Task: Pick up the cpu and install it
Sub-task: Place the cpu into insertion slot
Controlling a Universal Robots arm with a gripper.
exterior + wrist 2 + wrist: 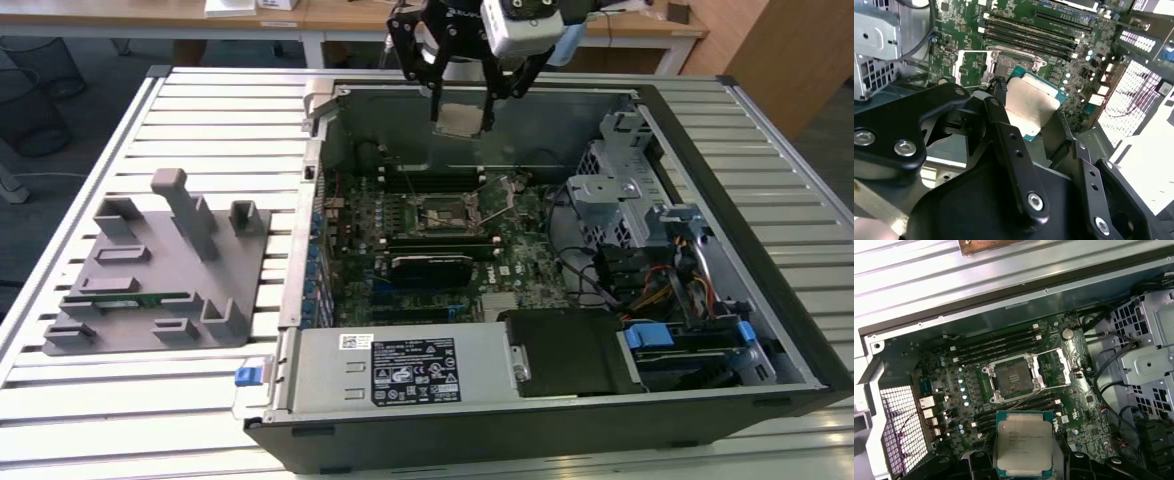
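The cpu (462, 118), a flat square chip with a silver top and green edge, hangs in my gripper (461, 105) above the far part of the open computer case (747, 230). Both wrist views show the black fingers (999, 117) shut on opposite edges of the cpu (1031, 105) (1024, 442). Below it on the motherboard lies the square socket (1014, 377), uncovered, its metal plate (1059, 365) swung open to one side. In the exterior view the socket (447, 212) sits nearer than the gripper, lower in the case.
Memory slots (999, 347) flank the socket. A drive cage (614, 190) with cables stands on the exterior view's right, and a power supply (400, 368) at the near side. On the table's left, a grey fixture (154, 265) carries a green memory stick (134, 297).
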